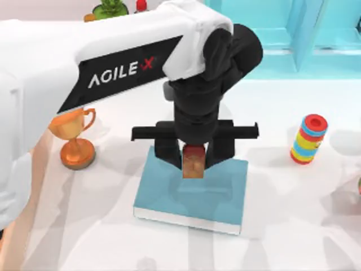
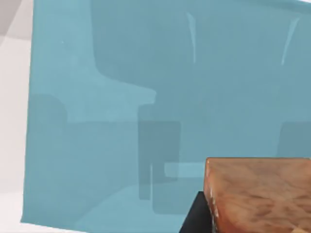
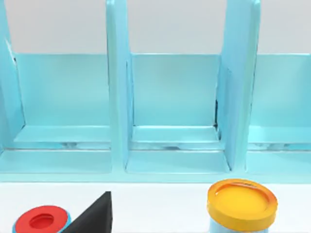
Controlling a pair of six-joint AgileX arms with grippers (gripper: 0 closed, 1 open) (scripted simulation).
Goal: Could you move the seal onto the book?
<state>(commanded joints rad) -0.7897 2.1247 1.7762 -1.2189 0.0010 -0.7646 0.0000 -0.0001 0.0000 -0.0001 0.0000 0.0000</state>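
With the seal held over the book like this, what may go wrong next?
The left claw grips the seal above the book, near its middle. Released from a height, the tall seal may tip over. Its position near the middle leaves ample margin, so it should land fully on the cover.

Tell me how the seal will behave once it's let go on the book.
The seal, gripped by the left gripper, is a tall flat-sided block, so it probably won't roll. The book lies flat and broad beneath it, so it should stand steady. Its glossy sides might slip.
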